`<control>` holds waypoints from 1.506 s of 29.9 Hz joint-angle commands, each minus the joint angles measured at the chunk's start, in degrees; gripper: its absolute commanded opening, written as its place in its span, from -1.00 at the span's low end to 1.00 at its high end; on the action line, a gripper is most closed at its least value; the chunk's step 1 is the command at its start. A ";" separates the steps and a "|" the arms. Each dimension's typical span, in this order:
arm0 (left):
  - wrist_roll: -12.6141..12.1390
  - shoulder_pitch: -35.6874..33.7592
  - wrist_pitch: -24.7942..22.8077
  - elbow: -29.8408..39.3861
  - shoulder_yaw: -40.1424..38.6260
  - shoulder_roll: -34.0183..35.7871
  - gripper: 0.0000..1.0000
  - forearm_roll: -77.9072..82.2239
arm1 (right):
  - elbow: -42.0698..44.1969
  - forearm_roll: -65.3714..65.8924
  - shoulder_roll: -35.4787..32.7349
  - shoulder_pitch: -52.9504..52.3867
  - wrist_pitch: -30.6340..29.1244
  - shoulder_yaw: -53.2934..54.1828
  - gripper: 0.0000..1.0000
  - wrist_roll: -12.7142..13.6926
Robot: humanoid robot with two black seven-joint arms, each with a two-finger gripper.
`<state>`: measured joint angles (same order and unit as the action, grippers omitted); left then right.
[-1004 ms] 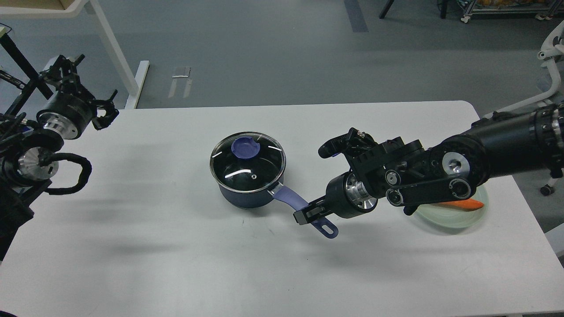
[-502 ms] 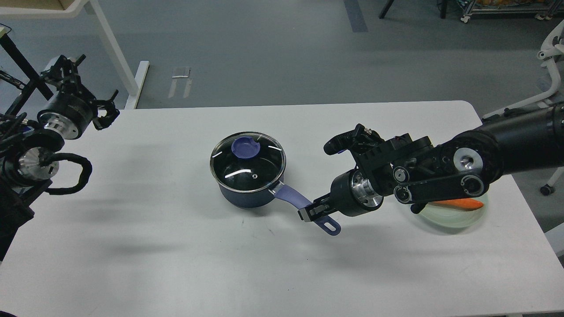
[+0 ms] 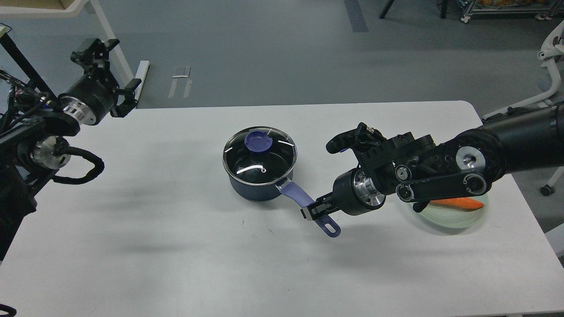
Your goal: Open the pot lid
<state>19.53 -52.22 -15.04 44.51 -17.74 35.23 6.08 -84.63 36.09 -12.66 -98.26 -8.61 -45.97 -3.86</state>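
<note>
A dark blue pot [image 3: 257,187] stands mid-table with a glass lid [image 3: 260,158] seated on it; the lid has a purple knob [image 3: 259,141]. The pot's purple handle [image 3: 296,196] points toward the front right. My right gripper [image 3: 313,211] is shut on the handle near its far end. My left gripper [image 3: 116,68] is open and empty, raised over the table's back left corner, far to the left of the pot.
A pale green plate [image 3: 458,218] holding an orange carrot [image 3: 458,204] sits at the right, partly under my right arm. A white table leg [image 3: 112,48] and a black stand are behind the left corner.
The pot has slid a little to the right with my right gripper on its handle. My left gripper has risen and moved rightward.
</note>
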 commanded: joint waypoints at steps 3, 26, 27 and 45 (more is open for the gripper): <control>0.25 -4.81 5.89 9.88 -0.10 -0.43 0.99 19.29 | -0.10 0.03 0.17 0.09 0.00 0.00 -0.62 -0.01; 0.95 -9.30 24.18 13.33 22.21 -9.92 0.96 92.53 | -0.10 -0.05 0.09 0.09 -0.44 0.09 -0.65 -0.01; 0.95 -9.21 24.79 12.63 23.18 -10.18 0.96 92.62 | -0.10 -0.05 0.09 0.09 -0.44 0.09 -0.65 -0.01; 1.30 -7.01 27.87 7.70 24.77 -12.12 0.33 92.62 | 0.16 -0.05 0.17 -0.09 -0.79 0.18 -0.64 -0.01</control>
<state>20.89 -59.34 12.44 52.31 7.03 23.17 98.77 -84.61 36.12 -12.46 -98.33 -9.41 -45.88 -3.87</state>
